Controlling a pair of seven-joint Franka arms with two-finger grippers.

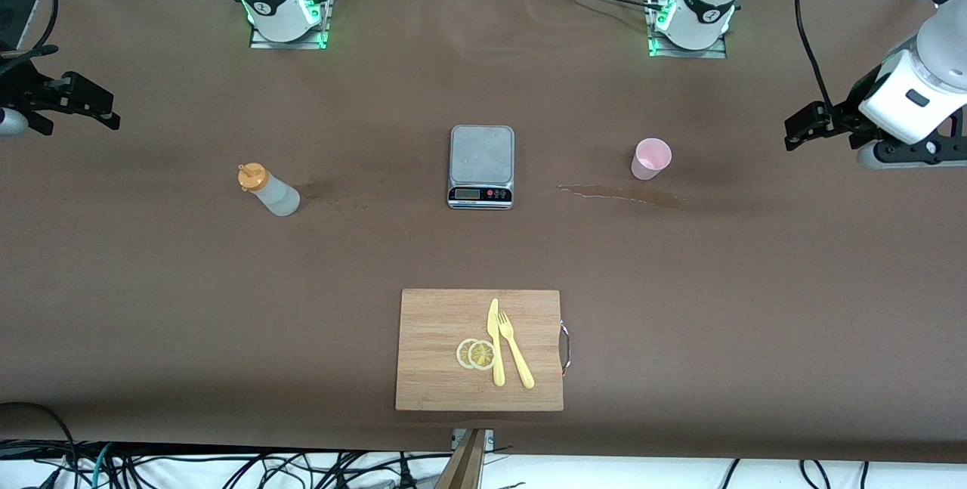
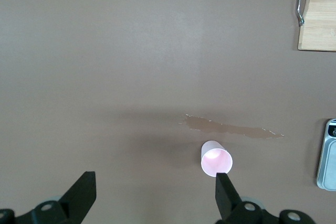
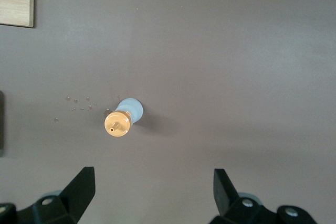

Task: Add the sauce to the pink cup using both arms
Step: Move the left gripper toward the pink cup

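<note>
Both claws hang released: left claw (image 1: pixel 793 130) high up and well away from the pink cup (image 1: pixel 650 159), right claw (image 1: pixel 106 115) high up and well away from the sauce (image 1: pixel 268 189). A careless pinch might topple either.

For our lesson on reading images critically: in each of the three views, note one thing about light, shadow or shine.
Front view: green lights glow at both arm bases, and the wet streak beside the pink cup shines. Left wrist view: a soft dark shadow lies on the table by the cup, whose inside glows bright; the left claw is open. Right wrist view: the sauce casts a faint shadow; the right claw is open.
</note>
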